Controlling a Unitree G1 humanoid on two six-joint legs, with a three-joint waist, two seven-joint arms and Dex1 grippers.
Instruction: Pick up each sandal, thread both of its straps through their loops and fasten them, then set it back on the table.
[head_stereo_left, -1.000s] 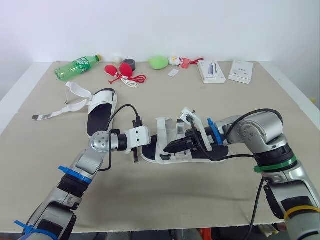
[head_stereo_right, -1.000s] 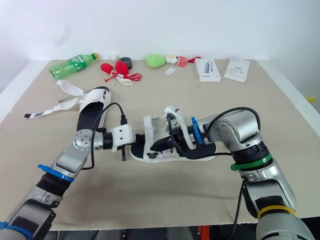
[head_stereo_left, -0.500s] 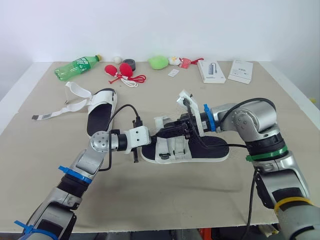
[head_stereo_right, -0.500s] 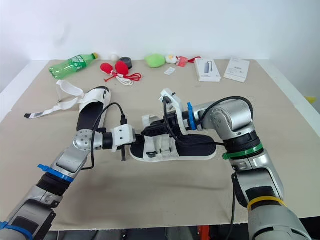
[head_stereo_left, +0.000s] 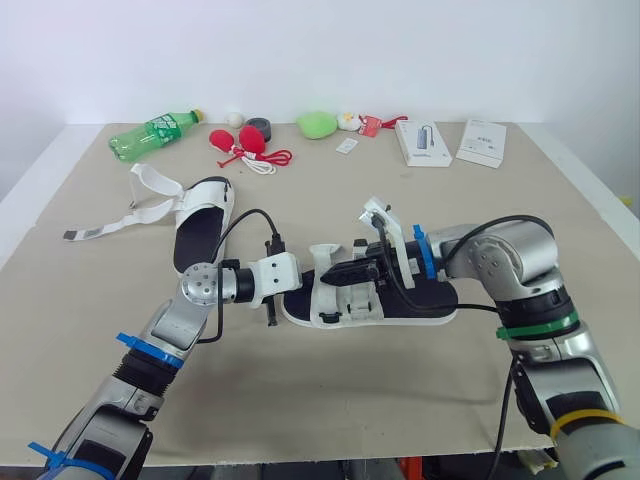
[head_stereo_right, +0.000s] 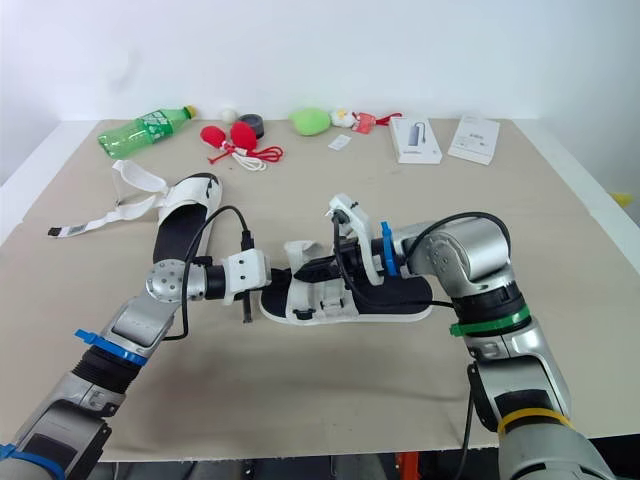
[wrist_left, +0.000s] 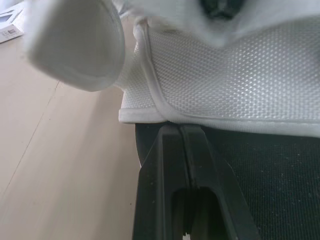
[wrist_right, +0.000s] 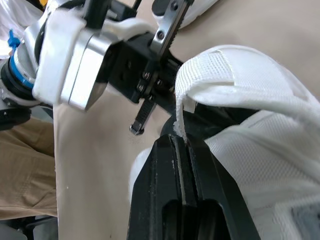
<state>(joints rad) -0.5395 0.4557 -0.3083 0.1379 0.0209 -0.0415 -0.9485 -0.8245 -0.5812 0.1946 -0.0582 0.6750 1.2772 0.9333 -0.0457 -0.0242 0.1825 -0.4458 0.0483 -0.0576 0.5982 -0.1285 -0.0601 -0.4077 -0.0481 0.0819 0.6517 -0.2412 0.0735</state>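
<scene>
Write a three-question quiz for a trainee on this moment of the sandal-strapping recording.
1. Multiple choice: what is the right gripper pinching?
A) a red cable
B) a white strap of the near sandal
C) a small box
2. The far sandal lies toward the robot's left. True or false: its straps are fastened.
3. Fill in: the green bottle lies at the far ____ corner of the table, by the robot's own sides.

Key: 1 B. 2 false, its straps lie spread open on the table. 3 left.
</scene>
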